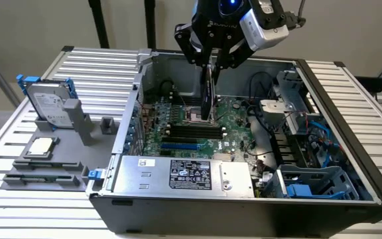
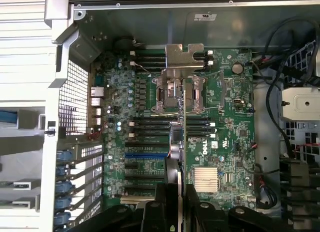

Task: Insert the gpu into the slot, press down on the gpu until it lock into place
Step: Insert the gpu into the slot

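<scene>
The hand [image 1: 211,63] grips the gpu [image 1: 208,97] upright over the motherboard [image 1: 238,119]

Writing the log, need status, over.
Status: pincer shut on gpu; gpu on edge over board, not yet in slot; slot looks clear.

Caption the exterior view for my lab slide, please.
The tool holds the card on edge over the board inside the open computer case, blue slot unfilled.
</scene>
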